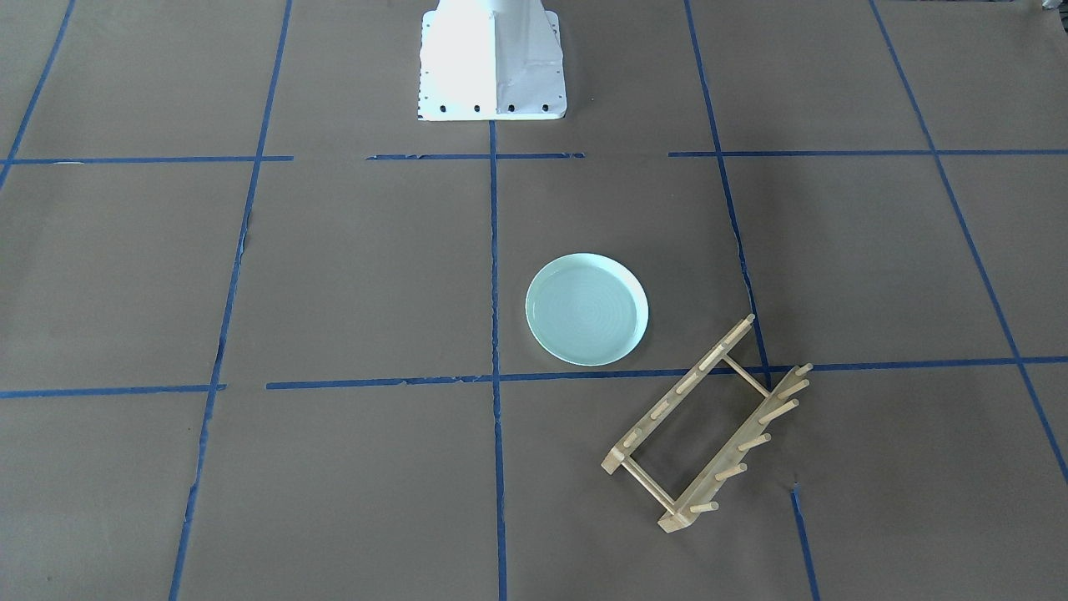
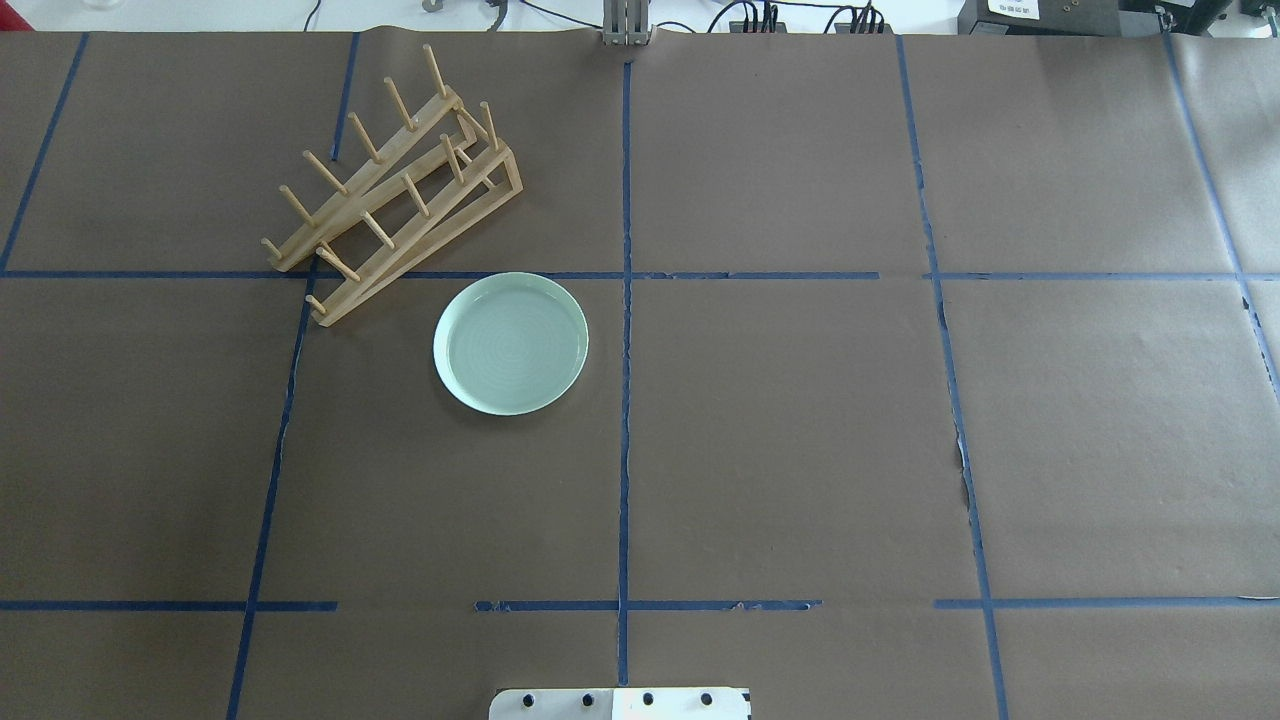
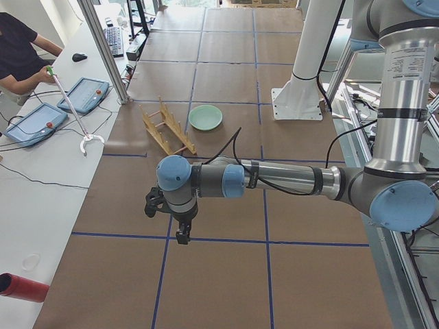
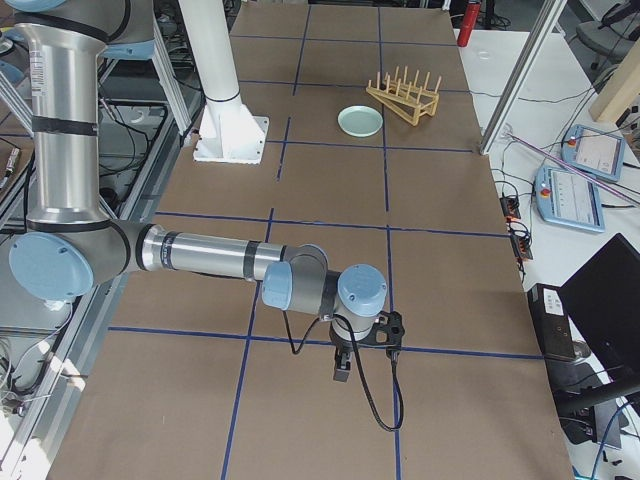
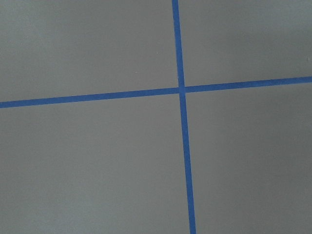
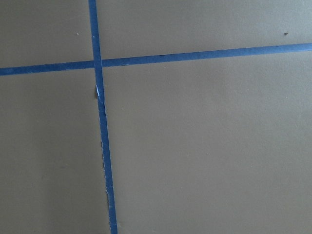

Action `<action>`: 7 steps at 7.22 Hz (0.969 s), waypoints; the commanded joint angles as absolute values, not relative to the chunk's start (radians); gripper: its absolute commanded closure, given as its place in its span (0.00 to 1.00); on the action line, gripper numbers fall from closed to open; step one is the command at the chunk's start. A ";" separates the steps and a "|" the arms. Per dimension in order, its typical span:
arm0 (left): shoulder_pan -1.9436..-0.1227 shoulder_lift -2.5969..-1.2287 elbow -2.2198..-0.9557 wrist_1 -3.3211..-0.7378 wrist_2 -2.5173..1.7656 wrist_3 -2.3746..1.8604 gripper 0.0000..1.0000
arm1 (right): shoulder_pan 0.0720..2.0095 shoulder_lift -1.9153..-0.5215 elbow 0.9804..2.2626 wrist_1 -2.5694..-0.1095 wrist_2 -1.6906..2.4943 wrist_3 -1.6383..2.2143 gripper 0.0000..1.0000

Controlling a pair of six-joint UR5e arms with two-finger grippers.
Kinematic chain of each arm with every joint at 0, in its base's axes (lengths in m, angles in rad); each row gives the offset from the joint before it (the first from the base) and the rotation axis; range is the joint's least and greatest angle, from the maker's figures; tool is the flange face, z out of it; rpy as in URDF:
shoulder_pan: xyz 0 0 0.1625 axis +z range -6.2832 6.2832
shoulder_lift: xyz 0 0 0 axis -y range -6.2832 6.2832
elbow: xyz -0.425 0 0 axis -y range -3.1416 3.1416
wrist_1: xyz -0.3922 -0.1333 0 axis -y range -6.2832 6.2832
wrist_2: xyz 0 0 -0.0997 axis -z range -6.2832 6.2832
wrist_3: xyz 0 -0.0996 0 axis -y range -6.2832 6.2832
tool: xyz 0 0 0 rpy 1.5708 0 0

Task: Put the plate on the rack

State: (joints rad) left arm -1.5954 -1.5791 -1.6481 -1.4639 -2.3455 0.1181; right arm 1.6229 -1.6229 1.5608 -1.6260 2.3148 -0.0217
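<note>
Far from left tool (image 3: 181,235) and right tool (image 4: 342,368), open-or-closed state unclear: plate (image 2: 511,343) flat beside rack (image 2: 395,208).

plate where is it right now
In the overhead view the plate lies flat on the left half of the table, robot-side of the rack, not touching it.

Jaws of left gripper (image 3: 181,236), right gripper (image 4: 342,369) too small to judge

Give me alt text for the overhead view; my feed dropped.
A pale green plate lies flat on the brown paper-covered table, left of the centre tape line. A wooden rack stands just beyond it to the left, apart from it, holding nothing.
</note>
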 commanded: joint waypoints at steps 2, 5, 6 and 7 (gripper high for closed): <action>-1.594 -1.589 -1.667 -1.470 -2.347 0.110 0.00 | 1.623 -1.623 1.562 -1.626 2.315 -0.021 0.00; -1.521 -1.703 -1.803 -1.450 -2.345 -0.075 0.00 | 1.623 -1.623 1.562 -1.626 2.315 -0.021 0.00; -1.441 -1.715 -1.912 -1.447 -2.345 -0.221 0.00 | 1.623 -1.623 1.562 -1.626 2.315 -0.021 0.00; -1.364 -1.759 -1.968 -1.447 -2.345 -0.353 0.00 | 1.623 -1.623 1.562 -1.626 2.315 -0.021 0.00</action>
